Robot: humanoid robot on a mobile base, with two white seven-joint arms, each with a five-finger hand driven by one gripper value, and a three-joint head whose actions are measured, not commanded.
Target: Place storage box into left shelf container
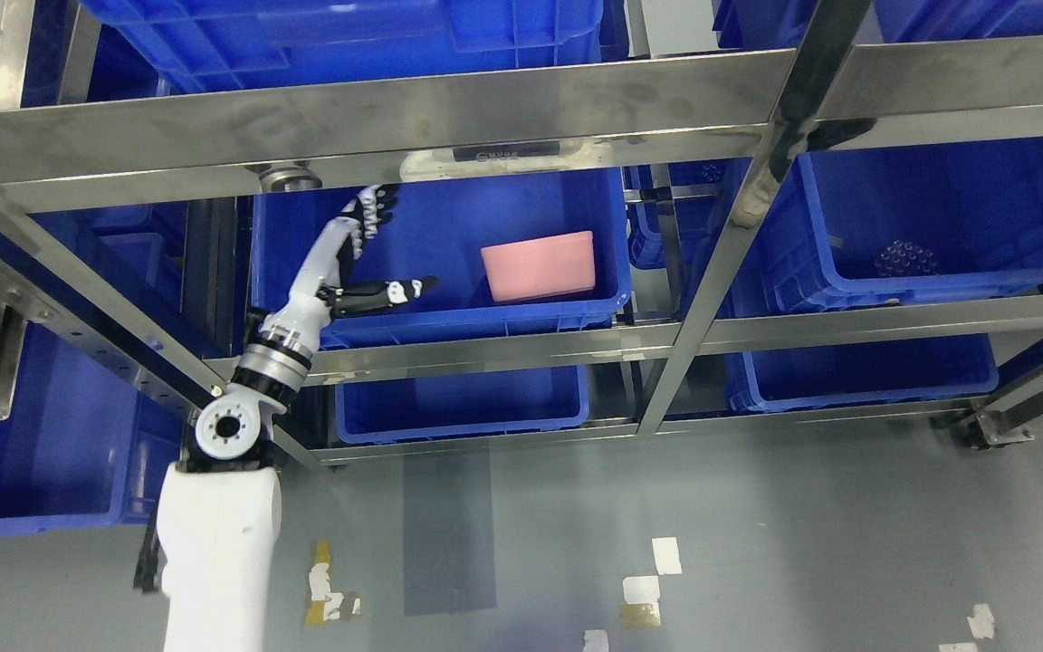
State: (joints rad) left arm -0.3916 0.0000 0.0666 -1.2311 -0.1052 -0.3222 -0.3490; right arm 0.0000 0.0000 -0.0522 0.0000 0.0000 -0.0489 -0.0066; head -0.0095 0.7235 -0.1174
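The pink storage box (540, 265) lay inside the left shelf container (435, 312), its long side across. The left hand (354, 258), fingers spread and holding nothing, hovered just left of it.

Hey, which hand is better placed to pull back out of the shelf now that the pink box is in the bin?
Left. The left hand is open above the blue bin, apart from the pink box; the right arm is out of view.
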